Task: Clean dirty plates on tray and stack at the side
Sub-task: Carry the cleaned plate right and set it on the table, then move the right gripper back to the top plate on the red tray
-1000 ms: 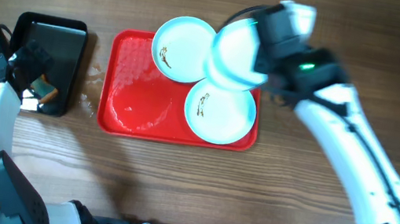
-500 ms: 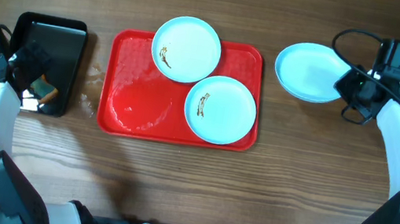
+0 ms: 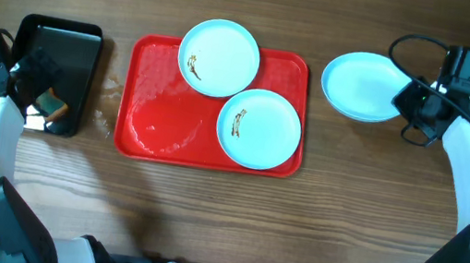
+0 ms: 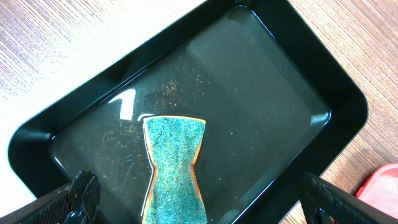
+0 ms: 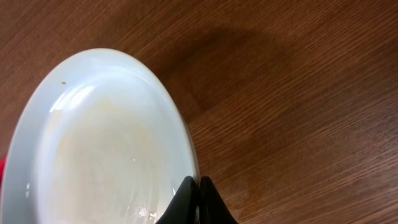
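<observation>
Above the table (image 3: pixel 203 220) to the right of the red tray (image 3: pixel 145 137), your right gripper (image 3: pixel 408 99) pinches the right edge of the third plate (image 3: pixel 363 85). In the right wrist view its two dark fingers (image 5: pixel 186 198) are pressed almost together over the rim of this plate (image 5: pixel 106 143), whose face looks glossy. The plate hangs above the wood. It hangs clear of the tray, near the tray's upper right corner.

Two plates sit on the tray. The upper plate (image 3: pixel 219 57) overhangs the far rim and has a brownish smear at its left side. The lower plate (image 3: pixel 259 128) lies in the right half, its rim touching or just overlapping the upper one, with a smear left of its middle. The tray's left half is bare and shiny with wet.

At the far left, your left gripper (image 3: pixel 39 84) hangs over the black tray (image 3: pixel 85 44). Its fingers (image 4: pixel 84 194) are spread wide and grasp nothing. Between them, in shallow water, lies a blue-green sponge (image 4: pixel 174 165), waisted in shape.
</observation>
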`<state>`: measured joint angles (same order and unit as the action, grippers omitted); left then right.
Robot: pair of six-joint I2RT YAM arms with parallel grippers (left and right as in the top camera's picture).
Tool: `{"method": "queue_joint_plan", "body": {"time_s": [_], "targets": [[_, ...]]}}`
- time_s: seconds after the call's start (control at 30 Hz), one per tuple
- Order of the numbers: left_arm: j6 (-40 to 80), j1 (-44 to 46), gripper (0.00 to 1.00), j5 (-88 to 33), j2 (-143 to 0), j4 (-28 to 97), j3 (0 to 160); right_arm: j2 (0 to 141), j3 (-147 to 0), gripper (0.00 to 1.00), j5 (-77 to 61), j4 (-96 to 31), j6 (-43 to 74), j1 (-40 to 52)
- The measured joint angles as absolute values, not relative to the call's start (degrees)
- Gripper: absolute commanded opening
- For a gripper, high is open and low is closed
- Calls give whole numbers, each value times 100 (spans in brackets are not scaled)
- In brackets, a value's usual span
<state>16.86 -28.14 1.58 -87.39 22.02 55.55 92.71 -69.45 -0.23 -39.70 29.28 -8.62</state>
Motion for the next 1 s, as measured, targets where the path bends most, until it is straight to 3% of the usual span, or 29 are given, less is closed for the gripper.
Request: {"method": "queue_joint_plan", "body": {"time_s": [0.4,0.5,0.53,0.57,0.63,0.73,0.8,0.83,0.87,1.0], "targets": [[1686,-2814,100,158,-8739,2202,5555,9463,-6200,5,-43,-2932,2980,-862],[1686,-2814,100,158,-8739,2202,5555,9507,-6200,17,-47,-2954,3004,-862],[1686,-2814,100,158,-8739,2202,5555,9507,-6200,30,-49,-2954,3024,-862],[1688,-2814,100,158,-8739,2202,5555,9509,-6200,36,-67,-2954,3020,-862],[1686,-2814,100,158,-8739,2202,5555,9509,-6200,31,-86,-2954,3035,-862],[1686,-2814,100,158,-8739,2202,5555,9509,-6200,34,-156,-2954,3011,-862],[1686,-2814,100,158,-8739,2202,5555,9491,-6239,44,-582,-3105,2786,-862],[1686,-2814,100,158,-8739,2202,5555,9430,-6337,79,-858,-3352,2646,-856],[1686,-2814,100,158,-8739,2206,5555,9321,-6482,100,-1090,-3579,2528,-825],[1686,-2814,100,158,-8739,2202,5555,8405,-7231,99,-1892,-4082,2036,49]]}}
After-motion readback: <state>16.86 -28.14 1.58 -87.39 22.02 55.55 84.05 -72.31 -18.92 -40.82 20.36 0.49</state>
